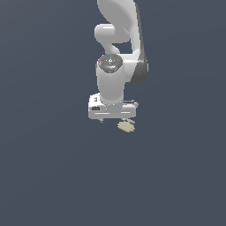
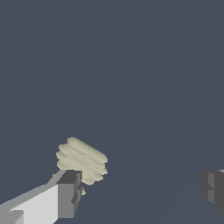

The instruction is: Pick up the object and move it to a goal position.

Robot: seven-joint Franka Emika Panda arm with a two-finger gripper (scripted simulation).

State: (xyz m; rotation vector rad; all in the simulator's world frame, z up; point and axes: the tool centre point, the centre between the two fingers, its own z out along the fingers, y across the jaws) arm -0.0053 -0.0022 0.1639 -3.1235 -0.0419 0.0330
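- Ground: flat, uniform dark slate-blue surface filling both views; no markings on it.
- Arm: white Franka, entering from the top of the exterior view, last link hanging roughly straight down. Dark grey band on the side of the elbow section toward the exterior view's right. Round grey cap on the wrist joint, facing the camera.
- Hand block: white, wide, box-like, sitting crosswise under the wrist. Small dark marks on its face at the exterior view's left end.
- Gripper: spread wide, nothing between the fingers. In the wrist view, one finger with a dark grey pad on a white and grey body, the other only a dark grey tip at the frame edge, a broad gap of bare ground between them. In the exterior view the fingers are barely visible beneath the hand block.
- Object: small pale tan piece made of ridged parallel strips. Exterior view: just below the hand block, toward its end on the exterior view's right. Wrist view: object lies just beside the white-bodied finger, partly behind its pad, outside the gap. Contact with that finger cannot be told. Not gripped.
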